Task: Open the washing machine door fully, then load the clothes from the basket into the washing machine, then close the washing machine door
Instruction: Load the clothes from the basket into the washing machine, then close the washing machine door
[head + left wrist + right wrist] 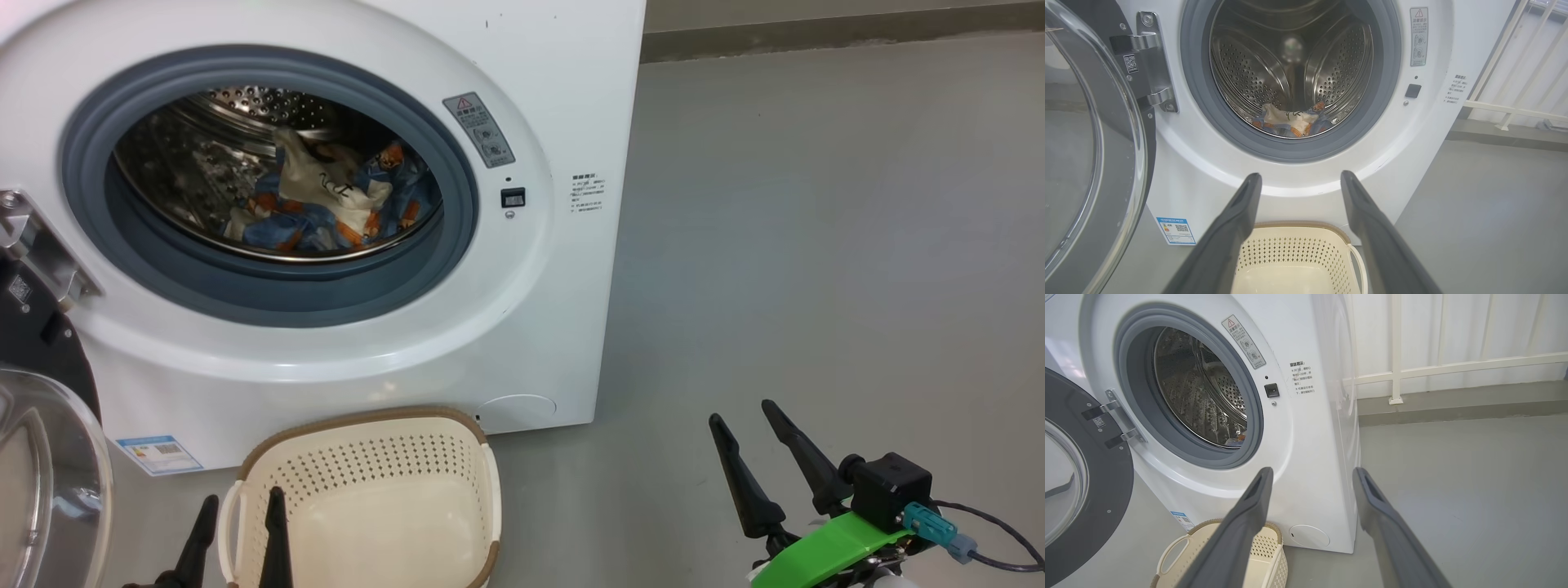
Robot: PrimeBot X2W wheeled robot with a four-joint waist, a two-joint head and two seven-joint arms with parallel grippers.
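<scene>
The white washing machine (506, 327) stands with its round black door (41, 457) swung wide to the left; the door (1090, 155) (1081, 490) also shows in both wrist views. Blue printed and cream clothes (326, 204) lie inside the steel drum, and the clothes (1290, 120) sit low at its bottom. The cream basket (375, 457) sits on the floor before the machine with nothing in it. My left gripper (241, 514) hovers open over the basket's near left rim. My right gripper (747, 433) stands open above bare floor, right of the machine.
Grey floor (816, 245) stretches to the right of the machine. A white railing (1453, 367) and low kerb run along the back wall. A door hinge (1153, 61) juts at the machine's left front.
</scene>
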